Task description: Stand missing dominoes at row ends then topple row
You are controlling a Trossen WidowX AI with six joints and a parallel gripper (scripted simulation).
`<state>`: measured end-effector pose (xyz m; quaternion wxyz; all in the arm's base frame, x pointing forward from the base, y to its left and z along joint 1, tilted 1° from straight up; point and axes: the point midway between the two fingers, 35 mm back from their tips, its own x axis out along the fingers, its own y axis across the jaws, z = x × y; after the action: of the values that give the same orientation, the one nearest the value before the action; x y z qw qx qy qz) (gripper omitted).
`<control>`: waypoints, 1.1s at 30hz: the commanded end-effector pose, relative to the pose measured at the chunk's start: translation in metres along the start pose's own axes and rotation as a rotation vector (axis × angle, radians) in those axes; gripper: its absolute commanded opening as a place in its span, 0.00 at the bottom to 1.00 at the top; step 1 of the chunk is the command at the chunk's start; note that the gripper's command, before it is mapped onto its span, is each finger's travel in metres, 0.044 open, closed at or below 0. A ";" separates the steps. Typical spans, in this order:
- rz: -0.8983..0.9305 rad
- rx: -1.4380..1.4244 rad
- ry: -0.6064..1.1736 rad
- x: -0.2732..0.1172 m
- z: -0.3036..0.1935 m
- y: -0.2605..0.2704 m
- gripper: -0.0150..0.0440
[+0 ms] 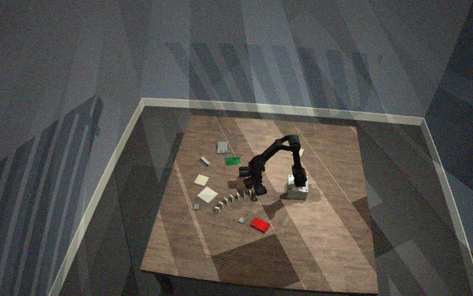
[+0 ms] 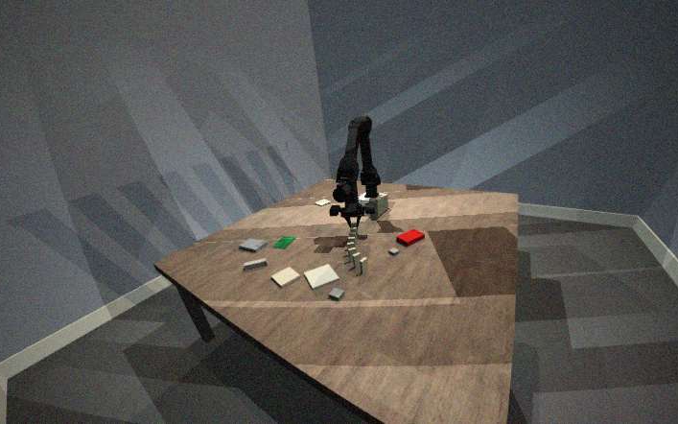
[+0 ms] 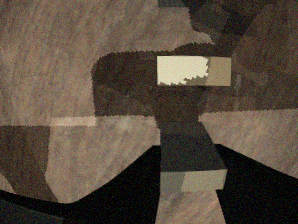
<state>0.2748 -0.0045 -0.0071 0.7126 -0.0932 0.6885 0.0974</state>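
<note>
Several cream dominoes (image 1: 231,198) (image 2: 362,265) stand upright in a curved row on the table. My gripper (image 1: 253,197) (image 2: 353,221) (image 3: 185,153) points down at the row's end nearest the robot base. It is shut on a domino (image 3: 192,147), which looks dark on its broad face and pale on its end face in the wrist view. The row's nearest standing domino (image 3: 182,70) is just ahead of the held one, with a gap between them. The held domino's lower end and its contact with the table cannot be made out.
A red block (image 1: 259,225) (image 2: 410,237) and a small grey block (image 1: 241,219) lie on one side of the row. Two cream tiles (image 1: 207,195) (image 1: 201,180), a green tile (image 1: 232,160) and grey pieces (image 1: 222,146) (image 1: 196,207) lie on the other side and beyond its far end.
</note>
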 end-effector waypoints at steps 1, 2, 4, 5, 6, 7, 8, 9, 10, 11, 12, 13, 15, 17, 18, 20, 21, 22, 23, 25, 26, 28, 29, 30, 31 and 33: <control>0.000 -0.002 0.001 0.002 0.000 0.000 0.48; 0.000 -0.002 0.001 0.002 0.000 0.000 0.52; 0.000 -0.002 0.001 0.002 0.000 0.000 0.61; 0.000 -0.002 0.001 0.002 0.000 0.000 0.66; 0.000 -0.002 0.001 0.002 0.000 0.000 0.70; 0.000 -0.002 0.001 0.002 0.000 0.000 0.75; 0.000 -0.002 0.001 0.002 0.000 0.000 0.79; 0.000 -0.002 0.001 0.002 0.000 0.000 0.84; 0.000 -0.002 0.001 0.002 0.000 0.000 0.88; 0.000 -0.002 0.001 0.002 0.000 0.000 0.93; 0.000 -0.002 0.001 0.002 0.000 0.000 0.97; 0.000 -0.002 0.001 0.002 0.000 0.000 1.00; 0.000 -0.002 0.001 0.002 0.000 0.000 1.00; 0.000 -0.001 0.001 -0.010 0.003 -0.001 1.00; 0.000 -0.001 0.001 -0.024 0.006 -0.002 1.00; 0.000 -0.001 0.001 -0.061 0.008 -0.003 1.00; 0.000 -0.001 0.001 -0.080 0.008 -0.002 1.00; 0.000 0.000 0.001 -0.095 0.007 -0.002 1.00; 0.000 0.000 0.001 -0.106 0.005 -0.001 1.00; 0.001 0.000 0.001 -0.126 0.001 0.000 1.00; 0.001 0.000 0.001 -0.128 0.000 0.000 1.00; 0.001 0.000 0.001 -0.128 0.000 0.000 1.00; 0.001 0.000 0.001 -0.128 0.000 0.000 1.00; 0.001 0.000 0.001 -0.128 0.000 0.000 1.00; 0.001 0.000 0.001 -0.128 0.000 0.000 1.00; 0.001 0.000 0.001 -0.128 0.000 0.000 1.00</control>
<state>0.2729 -0.0056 0.1132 0.7109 -0.0916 0.6906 0.0964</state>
